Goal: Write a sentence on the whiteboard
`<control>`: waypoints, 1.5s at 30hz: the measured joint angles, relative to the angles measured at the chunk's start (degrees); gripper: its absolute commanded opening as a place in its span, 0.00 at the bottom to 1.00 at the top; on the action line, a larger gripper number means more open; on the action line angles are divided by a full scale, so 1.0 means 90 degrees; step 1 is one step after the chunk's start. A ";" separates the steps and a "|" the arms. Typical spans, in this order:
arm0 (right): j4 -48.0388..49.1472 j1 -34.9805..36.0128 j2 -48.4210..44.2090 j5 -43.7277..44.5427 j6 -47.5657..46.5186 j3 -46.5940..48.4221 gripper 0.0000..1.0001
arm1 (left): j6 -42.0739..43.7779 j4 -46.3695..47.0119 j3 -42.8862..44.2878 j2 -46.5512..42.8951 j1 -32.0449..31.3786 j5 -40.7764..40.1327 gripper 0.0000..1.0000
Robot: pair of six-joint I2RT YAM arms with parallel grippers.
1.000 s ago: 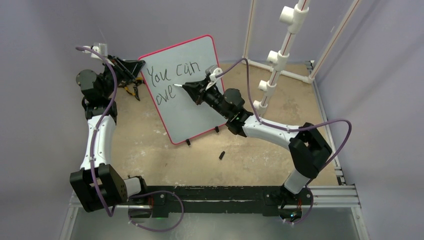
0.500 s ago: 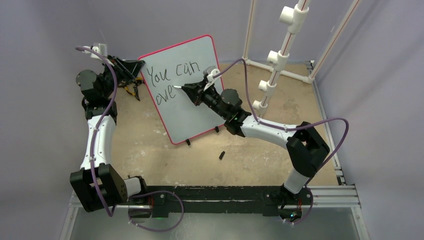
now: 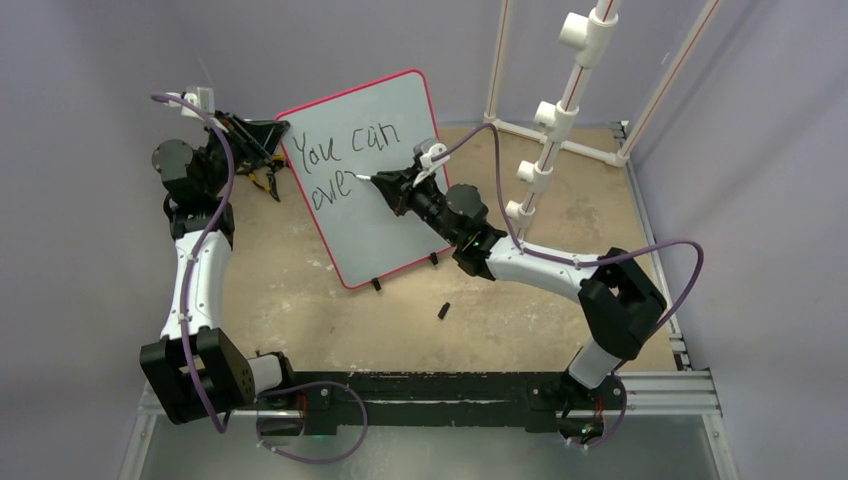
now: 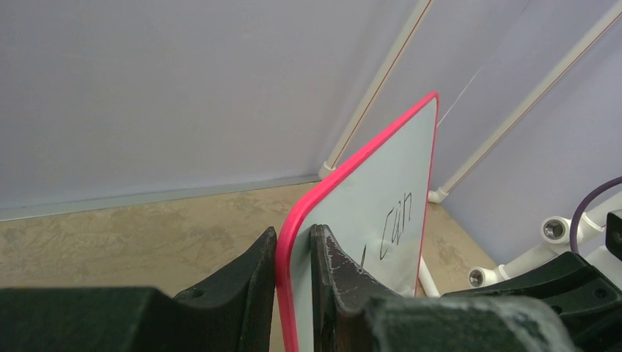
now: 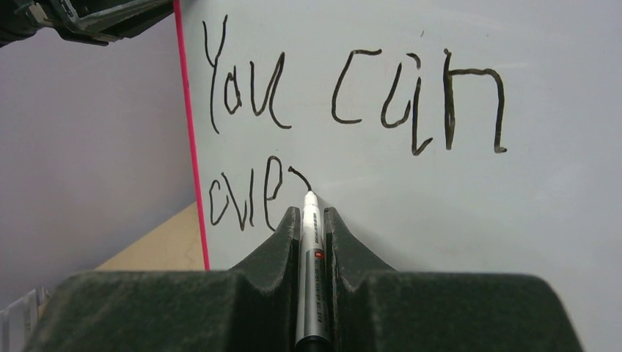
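1. The whiteboard [image 3: 372, 235] stands propped up on small black feet on the table [image 3: 300, 300], in the upper centre of the top view, with its red-pink rim all around.
2. The sentence [image 3: 352, 148] is in black marker on the upper left part of the board. The top line reads "You can". The line below it reads "ove", followed by a short curved stroke.
3. The left end effector [image 4: 293, 238] is clamped on the board's left edge. In the left wrist view the pink rim sits between its two dark fingers, one on each face of the board.
4. The right end effector [image 5: 312, 213] is closed around a marker [image 5: 312, 242] with a white barrel, which lies in the groove between the fingers and points at the board.
5. The marker's tip touches the board at the lower end of the short curved stroke, just right of "ove".
6. A small black piece [image 3: 443, 311] lies on the table below the board's lower edge, apart from both arms.
7. A white pipe frame [image 3: 560, 110] rises at the upper right of the top view, behind the right arm.
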 measured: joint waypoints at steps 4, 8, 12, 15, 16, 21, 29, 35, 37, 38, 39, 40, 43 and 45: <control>0.0002 0.0002 -0.0024 -0.0022 0.0036 -0.0119 0.00 | 0.0002 0.0000 -0.0002 0.0000 0.0000 -0.0007 0.17; 0.0005 0.0010 -0.0027 -0.0124 0.0070 -0.0231 0.00 | 0.0000 0.0000 -0.0007 0.0002 0.0002 -0.0015 0.17; 0.0012 0.0056 -0.0032 -0.0168 0.0136 -0.0391 0.00 | 0.0002 0.0000 -0.0012 0.0002 0.0002 -0.0039 0.17; 0.0027 0.0100 -0.0032 -0.0192 0.0214 -0.0510 0.00 | 0.0000 0.0000 -0.0012 0.0000 0.0002 -0.0039 0.17; 0.0029 0.0104 -0.0032 -0.0199 0.0228 -0.0527 0.00 | 0.0000 0.0000 -0.0012 0.0002 0.0002 -0.0039 0.17; 0.0087 0.0109 -0.0032 -0.0187 0.0350 -0.0542 0.00 | 0.0000 0.0005 -0.0012 0.0002 0.0002 -0.0032 0.17; 0.0367 0.0107 -0.0032 0.0114 0.0427 -0.0539 0.00 | -0.0005 0.0012 -0.0012 0.0002 0.0002 -0.0010 0.17; 0.0406 0.0114 -0.0029 0.0265 0.0401 -0.0478 0.00 | -0.0002 0.0017 -0.0012 0.0002 0.0002 -0.0007 0.17; 0.0408 0.0114 -0.0027 0.0289 0.0381 -0.0440 0.00 | -0.0005 0.0022 -0.0012 0.0002 0.0002 -0.0005 0.17; 0.0406 0.0114 -0.0024 0.0304 0.0369 -0.0413 0.00 | -0.0005 0.0022 -0.0012 0.0002 0.0002 -0.0005 0.17; 0.0406 0.0114 -0.0017 0.0325 0.0357 -0.0389 0.00 | -0.0005 0.0019 -0.0012 0.0002 0.0002 -0.0005 0.17; 0.0406 0.0114 -0.0017 0.0342 0.0350 -0.0369 0.00 | -0.0005 0.0022 -0.0012 0.0000 0.0002 -0.0002 0.17; 0.0408 0.0114 -0.0017 0.0391 0.0345 -0.0355 0.00 | -0.0005 0.0024 -0.0012 0.0002 0.0002 -0.0002 0.17; 0.0408 0.0114 -0.0017 0.0401 0.0347 -0.0355 0.00 | -0.0007 0.0024 -0.0012 0.0000 0.0002 -0.0002 0.17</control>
